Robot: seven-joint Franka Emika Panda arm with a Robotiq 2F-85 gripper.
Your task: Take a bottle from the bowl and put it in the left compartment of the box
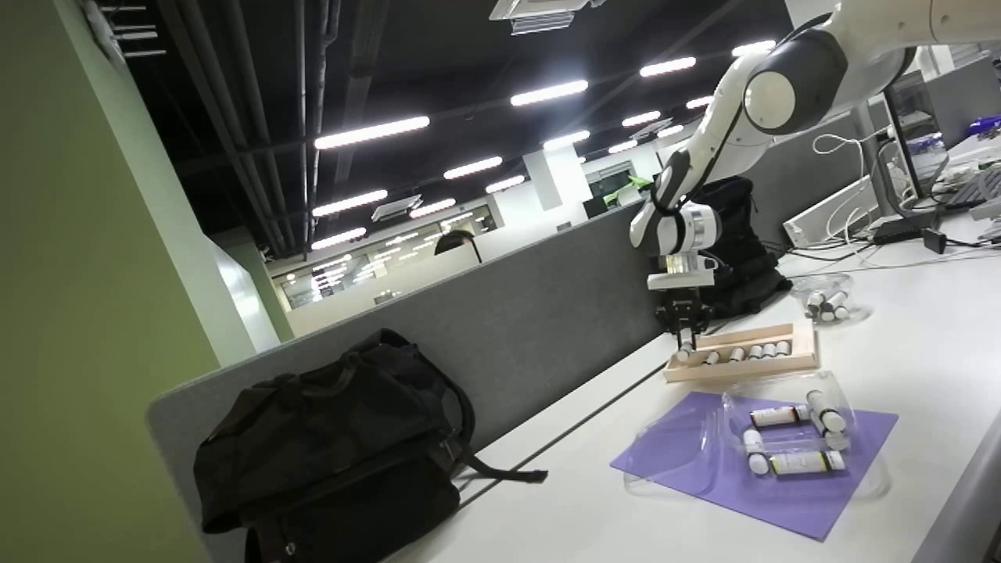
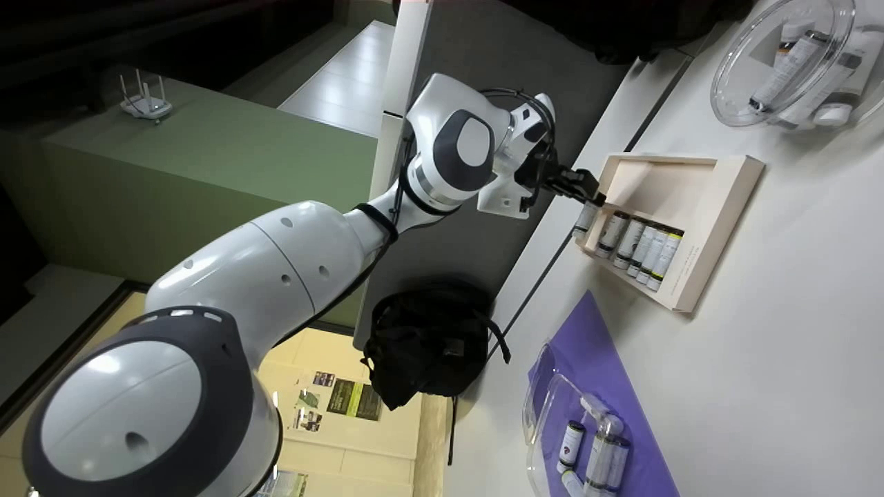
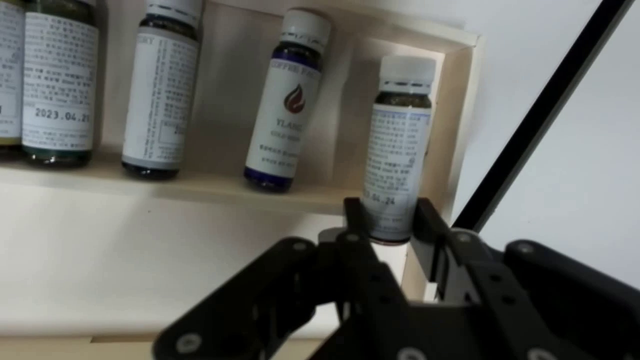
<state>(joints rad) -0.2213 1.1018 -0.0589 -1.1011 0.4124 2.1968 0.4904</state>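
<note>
Both exterior views, tilted, face the partition (image 1: 547,328) along the worktop (image 1: 563,516) edge and share the box (image 1: 804,346). The wrist view looks down into it, close above.

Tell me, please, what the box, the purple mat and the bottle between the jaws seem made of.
Box: probably bare wood, matte: pale tan; grain not clear.
Purple mat: maybe paper or thin foam, matte: flat, evenly coloured, no glare.
Bottle: glass or plastic, glossy: its dark bare part shows small glints.

Jaws grip 1 bottle (image 3: 398,155) over the box (image 3: 451,125); 5 others (image 3: 286,117) show inside.
</note>
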